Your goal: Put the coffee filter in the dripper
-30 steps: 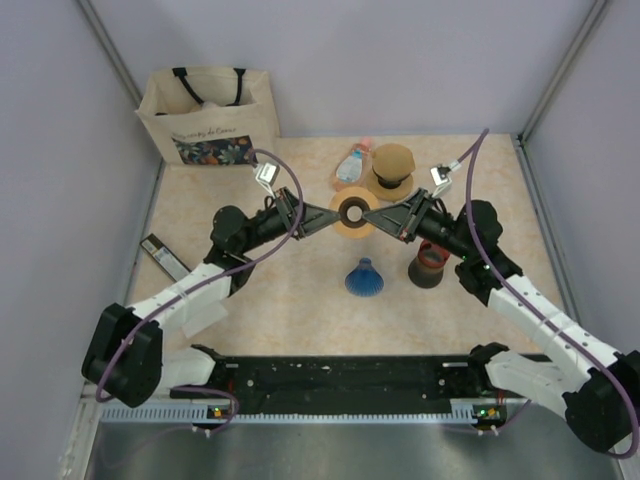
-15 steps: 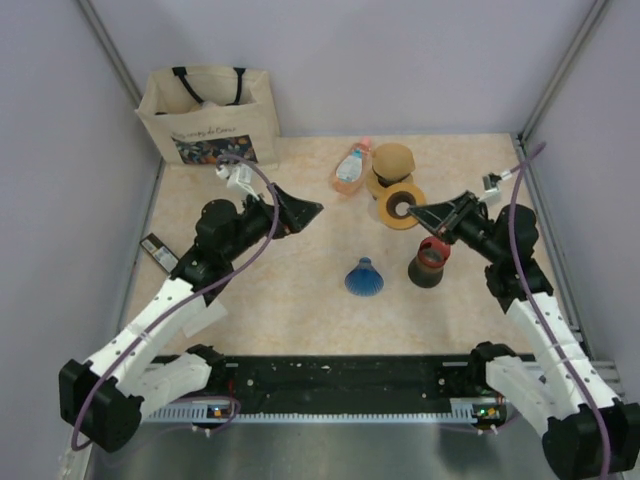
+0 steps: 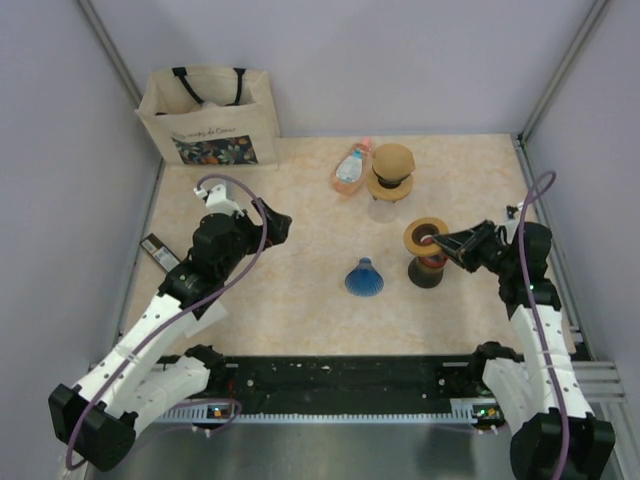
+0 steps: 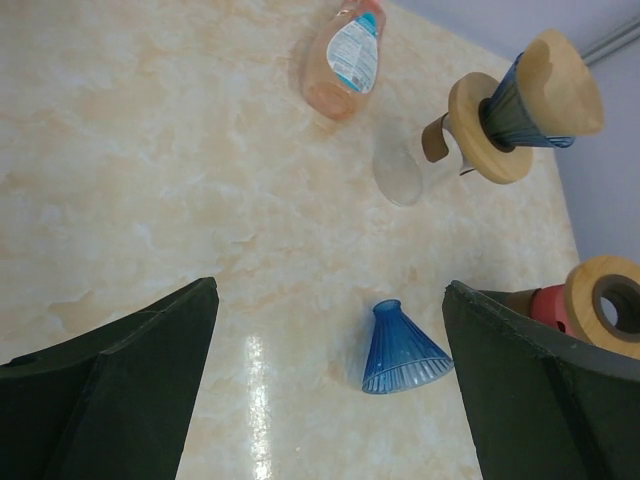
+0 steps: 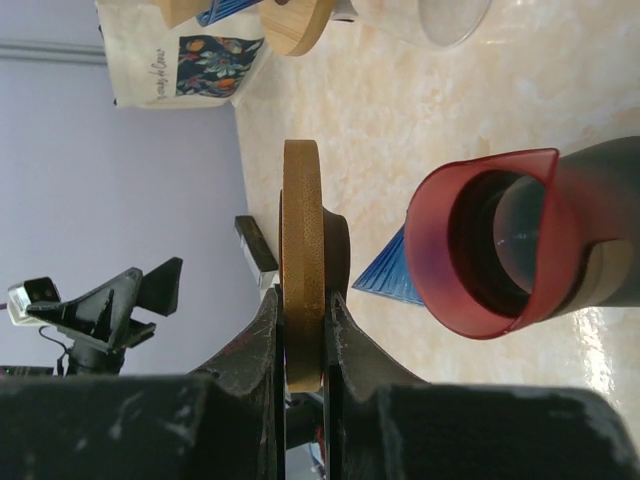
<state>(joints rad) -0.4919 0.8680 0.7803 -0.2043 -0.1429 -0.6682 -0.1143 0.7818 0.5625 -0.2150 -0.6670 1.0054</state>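
My right gripper [image 3: 447, 240] [image 5: 302, 300] is shut on the edge of a wooden ring [image 3: 426, 236] [image 5: 301, 220], held just above a dark carafe with a red rim [image 3: 428, 272] [image 5: 500, 245]. A blue ribbed cone dripper [image 3: 365, 279] [image 4: 402, 350] lies on its side mid-table. The tan coffee filter [image 3: 392, 160] [image 4: 565, 70] sits in another blue cone on a wooden collar, atop a glass vessel [image 4: 405, 170] at the back. Over the table's left part, my left gripper [image 3: 275, 225] [image 4: 330, 290] stands wide open and holds nothing.
A pink bottle [image 3: 348, 168] [image 4: 343, 55] lies beside the glass vessel. A printed tote bag [image 3: 208, 115] stands at the back left corner. A flat black object [image 3: 163, 256] lies by the left wall. Grey walls enclose the table on three sides.
Both grippers held the wooden ring at mid-table. My left gripper has let go, opened and drawn back left. My right gripper carried the ring right, to over the dark carafe.
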